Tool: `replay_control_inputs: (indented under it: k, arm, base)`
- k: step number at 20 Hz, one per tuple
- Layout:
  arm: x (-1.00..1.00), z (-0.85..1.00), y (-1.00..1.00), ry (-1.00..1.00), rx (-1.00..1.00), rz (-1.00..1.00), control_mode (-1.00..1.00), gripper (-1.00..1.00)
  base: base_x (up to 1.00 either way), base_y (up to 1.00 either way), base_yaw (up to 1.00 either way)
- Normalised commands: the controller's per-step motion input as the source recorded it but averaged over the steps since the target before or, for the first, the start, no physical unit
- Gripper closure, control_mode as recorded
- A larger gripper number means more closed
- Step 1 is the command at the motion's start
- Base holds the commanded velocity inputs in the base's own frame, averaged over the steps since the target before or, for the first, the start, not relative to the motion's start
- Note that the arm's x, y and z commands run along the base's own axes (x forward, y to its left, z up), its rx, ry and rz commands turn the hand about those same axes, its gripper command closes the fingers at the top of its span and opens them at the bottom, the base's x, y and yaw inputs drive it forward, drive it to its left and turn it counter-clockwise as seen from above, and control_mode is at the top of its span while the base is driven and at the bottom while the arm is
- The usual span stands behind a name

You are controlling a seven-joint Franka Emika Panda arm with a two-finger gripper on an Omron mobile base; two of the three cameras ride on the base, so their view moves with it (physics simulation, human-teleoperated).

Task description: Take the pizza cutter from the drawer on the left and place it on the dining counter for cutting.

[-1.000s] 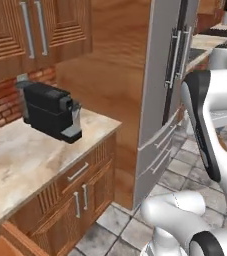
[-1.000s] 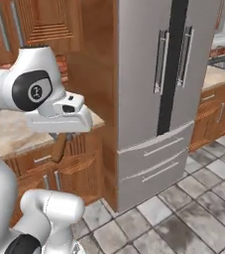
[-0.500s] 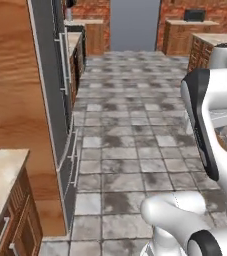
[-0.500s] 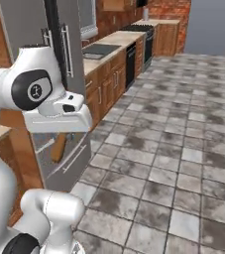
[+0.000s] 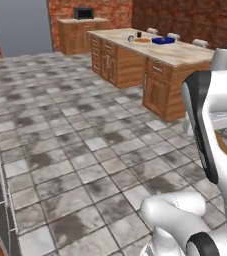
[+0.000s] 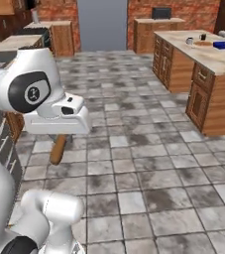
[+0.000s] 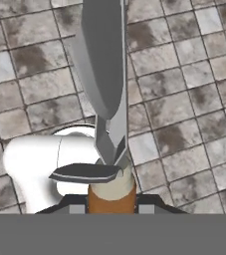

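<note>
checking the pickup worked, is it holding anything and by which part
Yes, the pizza cutter, gripped by its brown wooden handle; the wheel blade sticks out ahead of the jaws.

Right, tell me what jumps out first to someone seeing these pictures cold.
In the hand view, the pizza cutter looms large: its grey wheel blade stands edge-on above the tiled floor, its brown handle clamped in the gripper. In the right base view that handle pokes down below the white hand. Across the floor stands the dining counter, a long marble-topped island with a blue thing and small items on it, against a brick wall.
</note>
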Motion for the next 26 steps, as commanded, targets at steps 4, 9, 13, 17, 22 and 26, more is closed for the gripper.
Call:
replay_control_inputs:
  k: [4, 9, 13, 17, 22, 26]
  arm:
    - [0.00, 0.00, 0.00, 0.00, 0.00, 0.00, 1.00, 1.00]
    - [0.00, 0.00, 0.00, 0.00, 0.00, 0.00, 1.00, 1.00]
    - [0.00, 0.00, 0.00, 0.00, 0.00, 0.00, 1.00, 1.00]
    - [0.00, 0.00, 0.00, 0.00, 0.00, 0.00, 1.00, 1.00]
    - [0.00, 0.00, 0.00, 0.00, 0.00, 0.00, 1.00, 1.00]
    - [0.00, 0.00, 0.00, 0.00, 0.00, 0.00, 1.00, 1.00]
  base:
    - [0.98, 0.05, -0.50]
    - [1.00, 0.53, -0.44]
    - [1.00, 0.09, -0.31]
    - [1.00, 0.09, -0.18]
    - [1.00, 0.29, -0.20]
    - [1.00, 0.51, -0.22]
